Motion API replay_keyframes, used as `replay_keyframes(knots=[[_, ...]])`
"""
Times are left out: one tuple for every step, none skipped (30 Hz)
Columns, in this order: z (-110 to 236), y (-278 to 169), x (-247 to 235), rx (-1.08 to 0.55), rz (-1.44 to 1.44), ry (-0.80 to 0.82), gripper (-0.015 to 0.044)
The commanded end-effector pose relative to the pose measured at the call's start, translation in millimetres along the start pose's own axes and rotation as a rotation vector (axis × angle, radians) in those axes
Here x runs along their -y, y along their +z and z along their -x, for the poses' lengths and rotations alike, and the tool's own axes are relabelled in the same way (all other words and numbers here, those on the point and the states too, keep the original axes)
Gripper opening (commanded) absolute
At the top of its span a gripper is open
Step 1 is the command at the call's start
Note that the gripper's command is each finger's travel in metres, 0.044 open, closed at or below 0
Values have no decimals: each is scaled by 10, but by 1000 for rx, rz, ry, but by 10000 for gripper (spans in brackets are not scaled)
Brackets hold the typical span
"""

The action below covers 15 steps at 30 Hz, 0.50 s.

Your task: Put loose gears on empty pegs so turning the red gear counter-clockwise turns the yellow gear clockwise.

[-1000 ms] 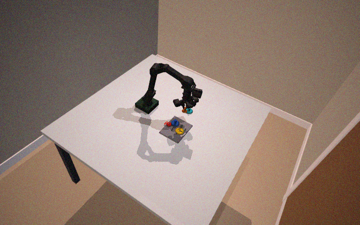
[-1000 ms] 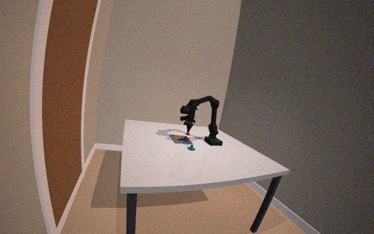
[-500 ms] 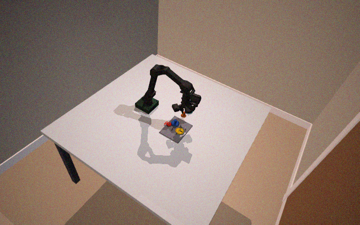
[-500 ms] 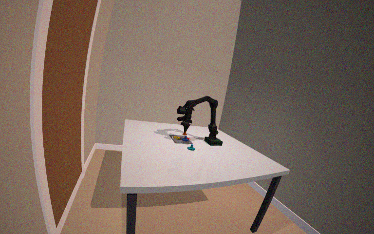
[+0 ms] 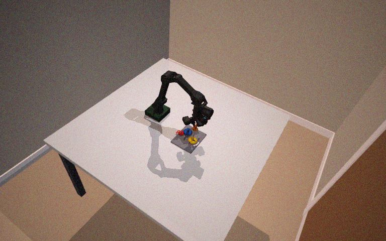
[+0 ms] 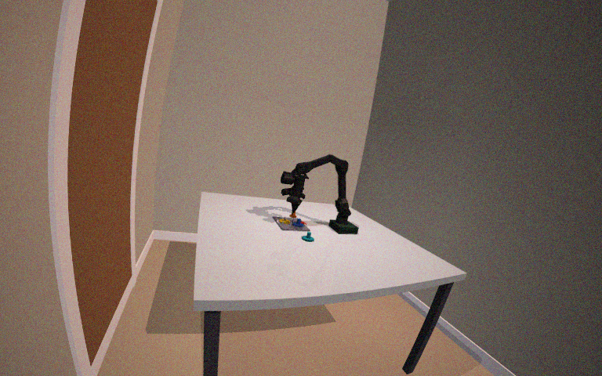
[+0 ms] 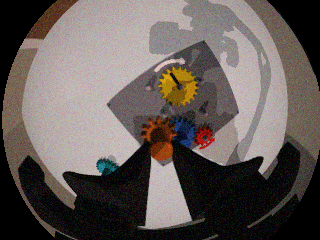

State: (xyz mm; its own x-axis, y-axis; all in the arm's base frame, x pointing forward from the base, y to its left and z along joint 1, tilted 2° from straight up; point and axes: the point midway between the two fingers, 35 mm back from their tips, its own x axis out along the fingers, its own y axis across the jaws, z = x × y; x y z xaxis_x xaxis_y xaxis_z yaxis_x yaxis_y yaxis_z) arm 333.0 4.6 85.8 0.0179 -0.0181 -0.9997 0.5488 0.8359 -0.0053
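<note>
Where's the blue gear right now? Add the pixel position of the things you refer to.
In the wrist view, the blue gear [image 5: 187, 131] [image 6: 298, 222] [image 7: 184, 132] is on the grey board [image 5: 177, 141] [image 6: 288, 229] [image 7: 131, 104], between the orange gear [image 5: 195, 128] [image 6: 292, 215] [image 7: 152, 131] on its left and the red gear [image 5: 181, 133] [image 6: 304, 222] [image 7: 204, 136] on its right.

The top view looks down from high up and far off, past the fingers [image 5: 195, 125]. The exterior view looks across the tabletop [image 5: 127, 136] [image 6: 319, 270] [image 7: 75, 75] from far away. The wrist view looks down from close above the fingers. All share the board [image 5: 182, 143] [image 6: 284, 226] [image 7: 132, 102].

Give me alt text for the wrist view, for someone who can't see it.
The gripper holds an orange gear above a grey board bearing blue, red and yellow gears. A teal gear stands off the board.
</note>
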Motion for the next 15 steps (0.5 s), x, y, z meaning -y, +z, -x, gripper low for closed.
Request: replay_keyframes(knots=[[-53, 61, 81, -1, 2, -6, 0], [-61, 75, 97, -1, 2, -6, 0], [-65, 84, 106, 0, 2, -7, 0], [-67, 87, 109, 0, 2, -7, 0], [-64, 87, 109, 0, 2, -7, 0], [-60, 87, 109, 0, 2, -7, 0], [-54, 88, 109, 0, 2, -7, 0], [-46, 88, 110, 0, 2, -7, 0], [-38, 89, 110, 0, 2, -7, 0], [-35, 89, 110, 0, 2, -7, 0], [-35, 89, 110, 0, 6, -7, 0], [-35, 89, 110, 0, 15, -7, 0], [-35, 89, 110, 0, 26, -7, 0], [-35, 89, 109, 0, 41, -6, 0], [-35, 89, 109, 0, 61, -6, 0]])
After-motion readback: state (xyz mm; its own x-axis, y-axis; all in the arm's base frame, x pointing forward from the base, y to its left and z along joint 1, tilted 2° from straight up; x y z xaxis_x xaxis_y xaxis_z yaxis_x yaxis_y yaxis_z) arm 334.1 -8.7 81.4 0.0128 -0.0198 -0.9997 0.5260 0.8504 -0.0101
